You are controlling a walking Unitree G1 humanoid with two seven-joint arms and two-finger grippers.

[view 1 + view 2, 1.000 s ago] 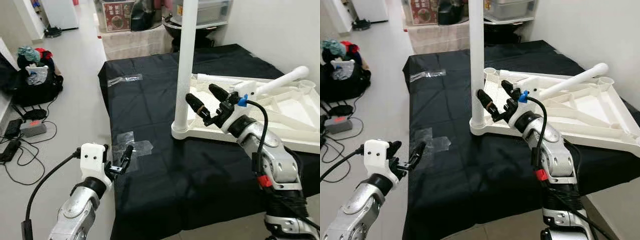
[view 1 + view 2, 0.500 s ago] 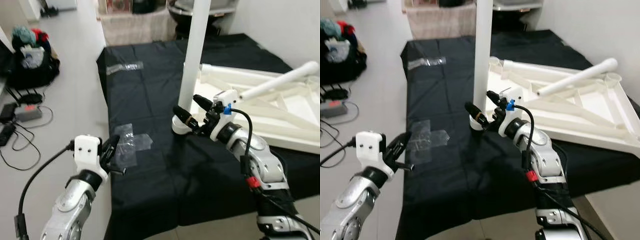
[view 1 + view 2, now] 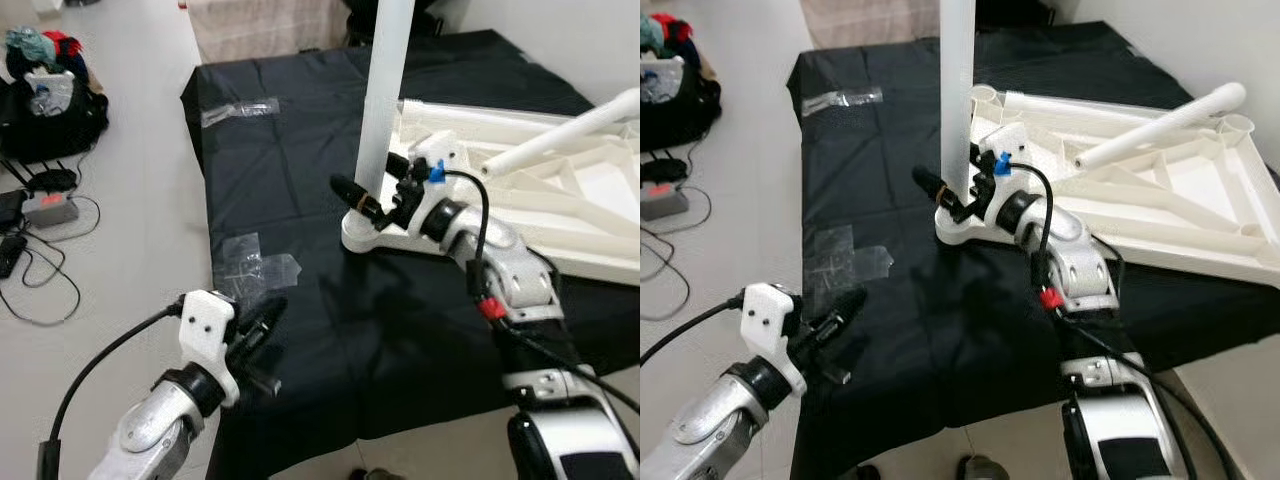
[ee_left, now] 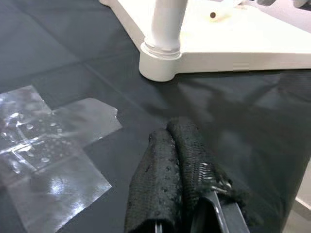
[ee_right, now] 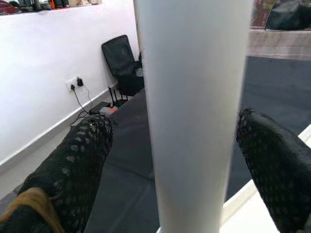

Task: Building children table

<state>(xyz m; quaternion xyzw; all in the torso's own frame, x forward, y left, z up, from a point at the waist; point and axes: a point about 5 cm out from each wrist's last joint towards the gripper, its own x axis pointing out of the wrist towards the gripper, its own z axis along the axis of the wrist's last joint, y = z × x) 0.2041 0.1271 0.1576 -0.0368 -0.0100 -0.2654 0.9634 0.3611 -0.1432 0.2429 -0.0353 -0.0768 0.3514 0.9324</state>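
We work over a black cloth (image 3: 300, 180) spread on a low surface, pale floor to our left with bags and cables. The white tabletop (image 3: 560, 200) lies upside down on the cloth, toward our right. One white leg (image 3: 385, 90) already stands upright in its near corner socket, and a second leg (image 3: 560, 130) lies loose across the underside, not yet fitted. Our right gripper (image 3: 375, 195) straddles the standing leg low down, fingers (image 5: 73, 165) spread either side, not touching. Our left gripper (image 3: 255, 325) hovers closed and empty at the cloth's near edge, beside clear tape (image 3: 250, 275). We judge roughly one leg done, more remaining.
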